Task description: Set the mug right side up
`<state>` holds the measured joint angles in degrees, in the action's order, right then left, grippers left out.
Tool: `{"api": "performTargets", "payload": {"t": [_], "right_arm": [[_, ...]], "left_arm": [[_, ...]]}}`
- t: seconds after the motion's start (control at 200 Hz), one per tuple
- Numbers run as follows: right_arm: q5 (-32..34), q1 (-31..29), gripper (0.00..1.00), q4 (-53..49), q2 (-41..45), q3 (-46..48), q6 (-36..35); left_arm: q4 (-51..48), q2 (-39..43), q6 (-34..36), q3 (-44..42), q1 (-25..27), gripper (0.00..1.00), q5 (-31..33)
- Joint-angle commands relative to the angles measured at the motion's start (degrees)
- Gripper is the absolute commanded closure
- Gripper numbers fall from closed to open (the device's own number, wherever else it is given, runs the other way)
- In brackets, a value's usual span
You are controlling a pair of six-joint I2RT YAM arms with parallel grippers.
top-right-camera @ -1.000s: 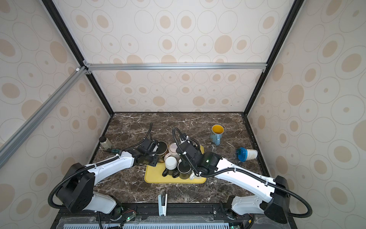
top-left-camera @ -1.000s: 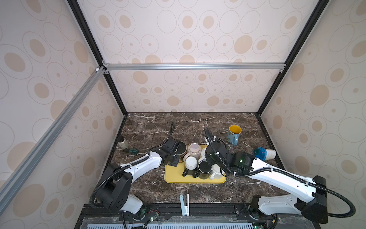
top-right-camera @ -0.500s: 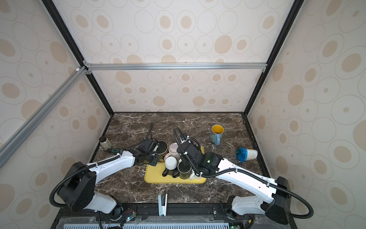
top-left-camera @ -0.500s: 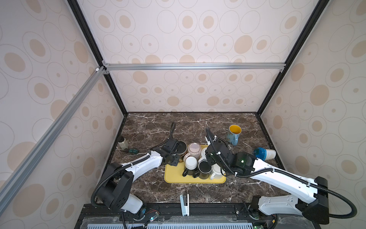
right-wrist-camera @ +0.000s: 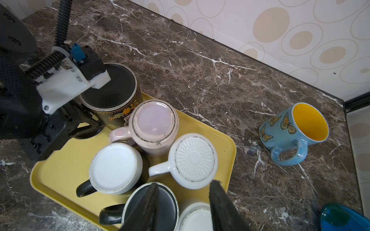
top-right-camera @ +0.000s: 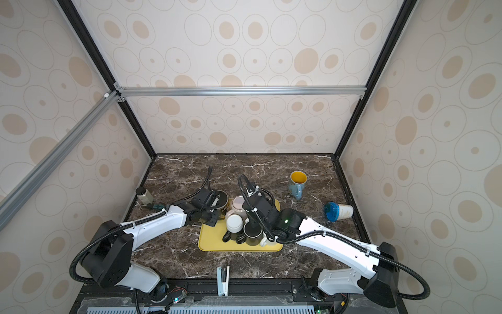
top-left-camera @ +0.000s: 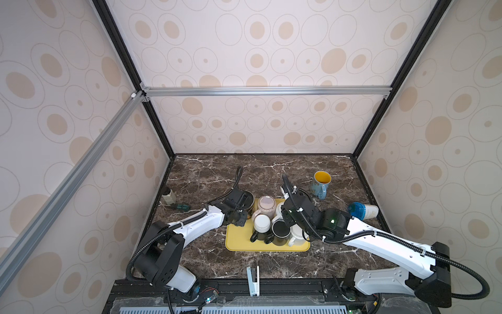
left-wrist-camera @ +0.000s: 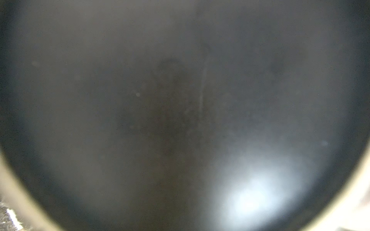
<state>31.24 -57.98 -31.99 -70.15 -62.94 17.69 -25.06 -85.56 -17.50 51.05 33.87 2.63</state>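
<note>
R gripper (right-wrist-camera: 185, 186) hung part-open, empty, over black mug (right-wrist-camera: 170, 202) at tray's (right-wrist-camera: 66, 170) near edge; L gripper (right-wrist-camera: 90, 125) pinched narrow on handle of inverted dark mug (right-wrist-camera: 112, 88) at tray's far-left corner, pink mug (right-wrist-camera: 154, 120) just beside; beyond, open counter (right-wrist-camera: 200, 70) to back wall (right-wrist-camera: 260, 20); blue mug (right-wrist-camera: 288, 128) upright far right.

Both top views hang high at the front, facing the back wall and looking down on the whole marble tabletop (top-left-camera: 206, 261) — near-identical pictures. The left wrist view sits against the dark floral mug (left-wrist-camera: 180, 100), blurred. The right wrist view looks down close on the yellow tray (right-wrist-camera: 66, 170) and the butterfly mug (right-wrist-camera: 288, 128) — both also seen from above.
</note>
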Motion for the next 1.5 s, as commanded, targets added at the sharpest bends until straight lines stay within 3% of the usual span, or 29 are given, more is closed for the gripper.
{"api": "performTargets", "payload": {"t": [0.0,0.48,0.63,0.71,0.785,0.895,0.955,1.245,1.496], "right_arm": [[-1.00,-0.26,0.57,0.50,1.33,0.27,0.06],[-1.65,-0.25,0.56,6.15,-1.82,-0.64,0.48],[-2.22,-0.29,0.52,12.19,-1.60,1.62,-1.35],[-4.99,-0.23,0.50,15.58,-0.64,3.51,-3.01],[-9.70,0.53,0.49,20.93,0.88,6.91,-4.05],[-22.81,5.39,0.50,25.43,4.28,11.00,1.83],[-26.66,6.57,0.50,27.75,6.60,12.79,4.01],[-32.78,7.16,0.50,38.40,17.25,18.44,9.70],[-35.83,9.15,0.48,46.08,20.76,20.36,14.14]], "left_arm": [[-1.46,2.79,0.62,2.78,0.28,1.00,3.15],[-8.22,15.67,1.75,12.42,0.26,1.00,8.68],[-5.23,19.24,1.70,16.85,0.24,1.00,6.09],[0.11,21.65,0.66,16.97,0.29,1.00,1.31],[9.29,24.88,-1.84,14.09,0.15,1.00,-7.28],[23.89,28.30,-9.09,8.98,0.01,1.00,-18.22],[29.53,28.93,-12.65,7.41,-0.24,1.00,-22.19],[53.57,28.46,-28.21,0.79,-2.11,1.00,-35.14],[71.02,25.96,-40.31,-4.64,-2.36,1.00,-39.10]]}}
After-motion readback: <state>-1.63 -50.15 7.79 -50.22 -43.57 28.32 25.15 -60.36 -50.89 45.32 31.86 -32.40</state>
